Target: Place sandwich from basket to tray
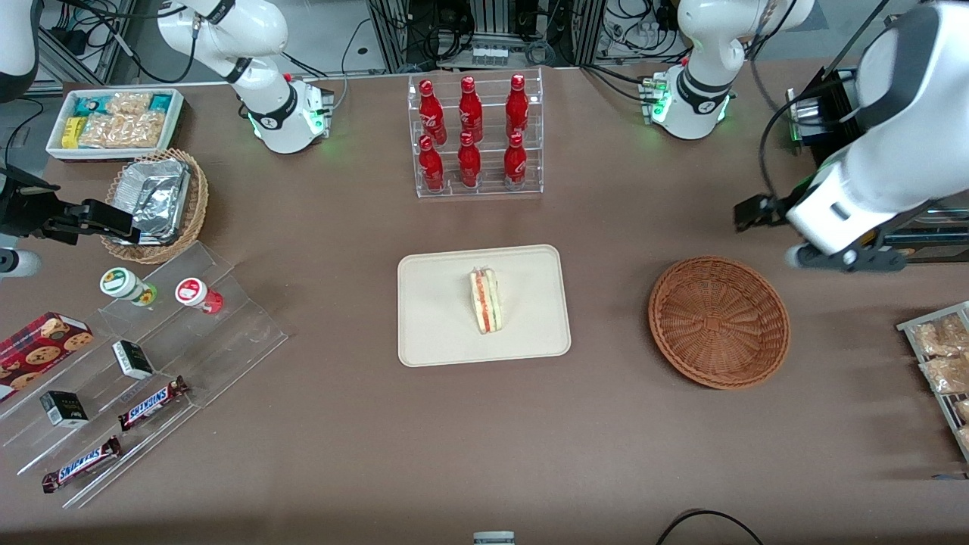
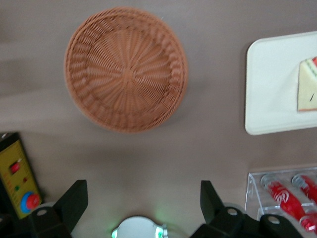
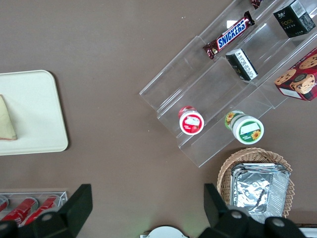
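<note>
The sandwich lies on the cream tray at the middle of the table, its red and green filling edge showing. The reddish-brown wicker basket sits beside the tray toward the working arm's end and holds nothing. My left gripper hangs above the table, farther from the front camera than the basket and raised well clear of it. In the left wrist view the gripper is open with nothing between its fingers, and the basket, tray and sandwich show below it.
A clear rack of red bottles stands farther from the front camera than the tray. Stepped acrylic shelves with snacks, a tan basket with a foil container and a white bin lie toward the parked arm's end. Bagged snacks lie beside the basket.
</note>
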